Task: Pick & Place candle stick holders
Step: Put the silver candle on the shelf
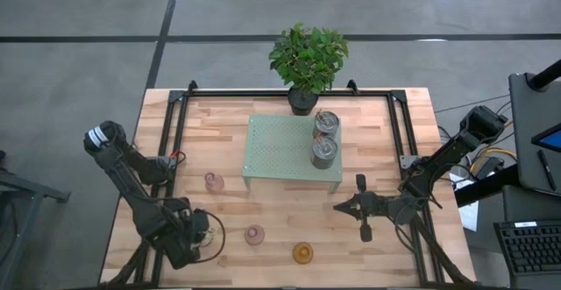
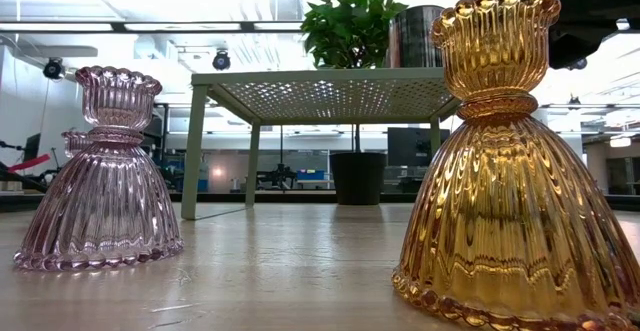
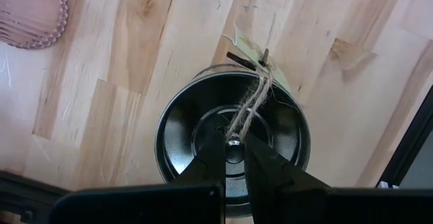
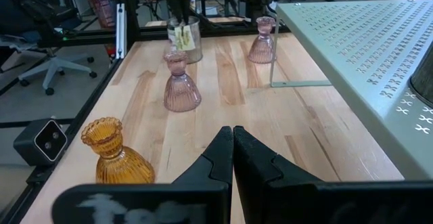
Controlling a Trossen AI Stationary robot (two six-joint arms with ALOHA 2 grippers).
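Observation:
A silvery round holder (image 3: 233, 126) with a twine loop and a tag stands on the table at the near left. It also shows in the right wrist view (image 4: 184, 40). My left gripper (image 3: 233, 143) is above it, shut, with its tips at the holder's centre. Two more silvery holders (image 1: 326, 122) (image 1: 323, 152) stand on the green perforated stand (image 1: 280, 150). Two pink glass holders (image 1: 214, 182) (image 1: 254, 235) and an amber one (image 1: 302, 253) stand on their wide bases on the table. My right gripper (image 1: 337, 208) is shut and empty, right of centre, clear of the table. My left gripper comes from above, pointing down into the silvery holder's open top. Its two fingertips (image 3: 218, 149) meet at the holder's centre (image 3: 233, 140), where the twine (image 3: 252, 102) ends. Whether they pinch the twine or a centre piece cannot be told. The holder's base is on the table.
A potted green plant (image 1: 307, 58) stands at the far edge behind the stand. A black frame (image 1: 175, 141) runs along the table's left, far and right sides. The amber holder (image 2: 500, 171) and a pink one (image 2: 100, 181) stand near the front edge.

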